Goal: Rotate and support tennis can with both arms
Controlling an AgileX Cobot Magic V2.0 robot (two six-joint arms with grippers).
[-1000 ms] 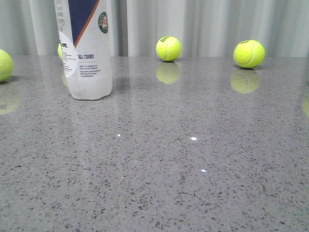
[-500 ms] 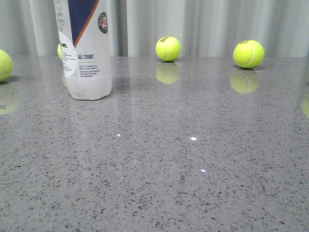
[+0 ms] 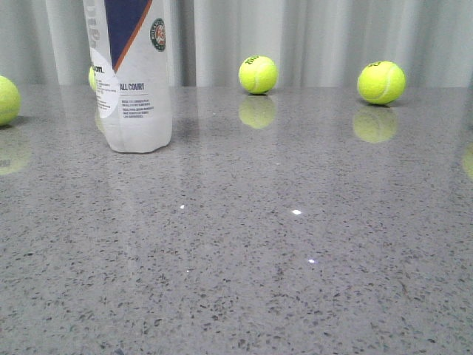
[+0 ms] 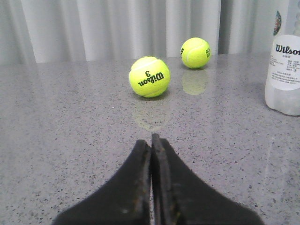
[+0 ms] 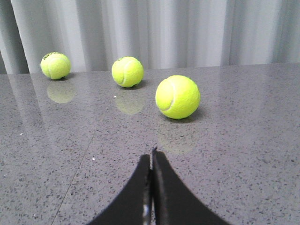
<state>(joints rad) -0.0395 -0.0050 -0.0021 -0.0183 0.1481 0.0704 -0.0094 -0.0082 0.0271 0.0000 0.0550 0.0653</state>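
Note:
The tennis can (image 3: 133, 74) stands upright on the grey table at the back left of the front view; its top is cut off by the frame. Its lower part shows in the left wrist view (image 4: 283, 70) at the frame edge, with a "Wilson" label. My left gripper (image 4: 151, 140) is shut and empty, low over the table, well short of the can. My right gripper (image 5: 152, 157) is shut and empty, low over the table; the can is out of its view. Neither arm shows in the front view.
Yellow-green tennis balls lie about the speckled grey table (image 3: 281, 244): one at the far left (image 3: 6, 98), three at the back (image 3: 258, 74) (image 3: 380, 81). A ball (image 4: 149, 77) lies ahead of the left gripper, another (image 5: 177, 96) ahead of the right. Pale curtain behind.

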